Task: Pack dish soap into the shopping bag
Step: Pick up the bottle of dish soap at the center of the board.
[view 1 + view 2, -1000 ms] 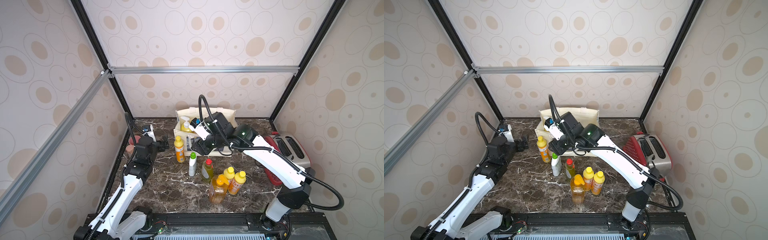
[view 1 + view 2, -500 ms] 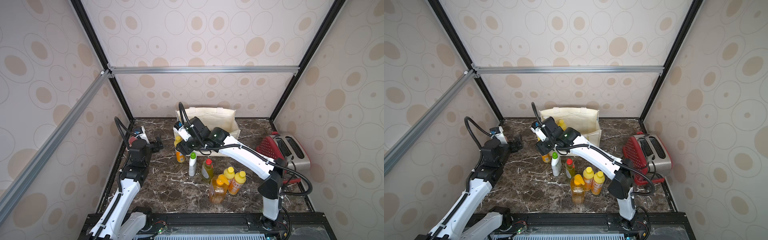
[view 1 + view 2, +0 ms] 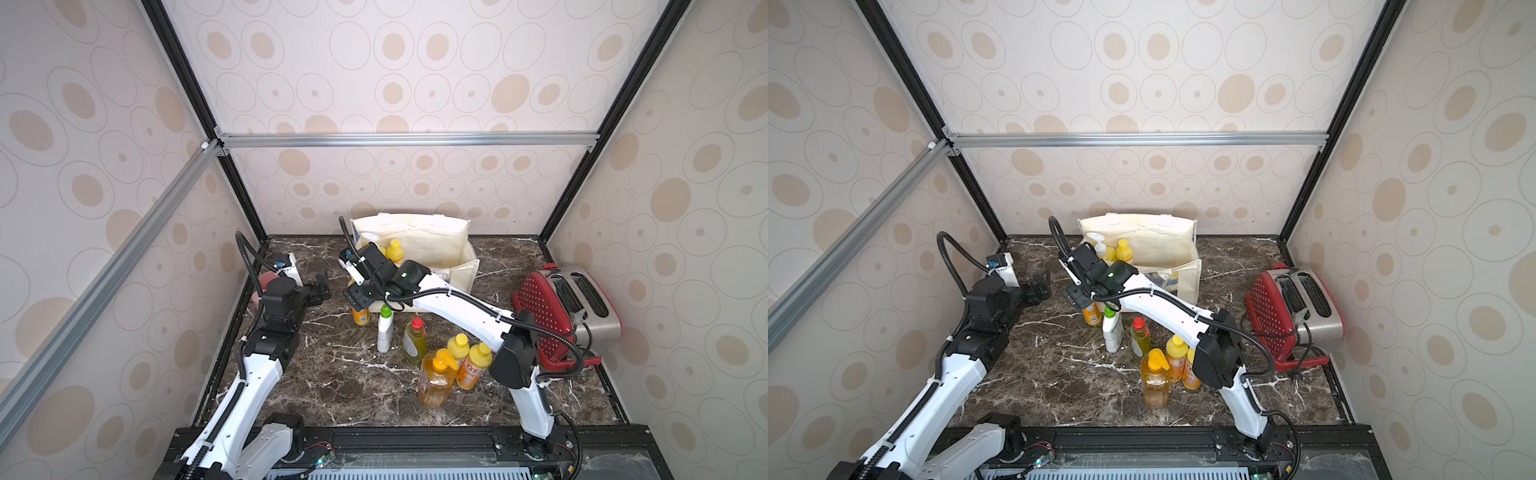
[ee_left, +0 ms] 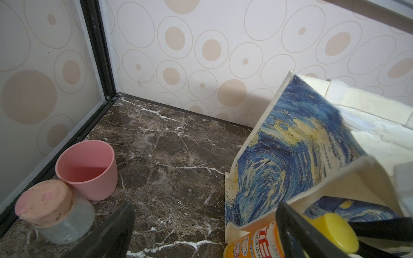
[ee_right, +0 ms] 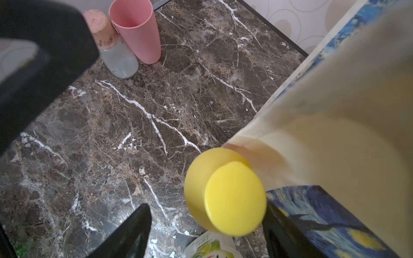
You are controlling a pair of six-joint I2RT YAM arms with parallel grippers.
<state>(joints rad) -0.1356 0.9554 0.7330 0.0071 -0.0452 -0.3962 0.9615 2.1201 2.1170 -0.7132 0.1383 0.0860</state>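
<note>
Soap: orange bottle (image 5: 225, 196), yellow cap, upright just beside the shopping bag (image 4: 290, 145).
Right fingers (image 5: 134, 227): apart, either side of its cap.
Left fingers (image 4: 116, 227): apart, empty.
Top views only: second yellow-capped bottle (image 3: 393, 249) inside the bag.

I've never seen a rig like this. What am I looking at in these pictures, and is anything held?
Two robot arms, mounted at the table's front edge, each end in jaws. Two pictures look down from overhead; the other two come from a camera on each wrist. The left arm hovers with open jaws near a pink cup and a corked jar. The right arm has its open jaws either side of the yellow cap of a small orange bottle beside the shopping bag. Nothing is held. Two more bottles sit in the bag; five others stand on the marble table, with a red toaster alongside.
</note>
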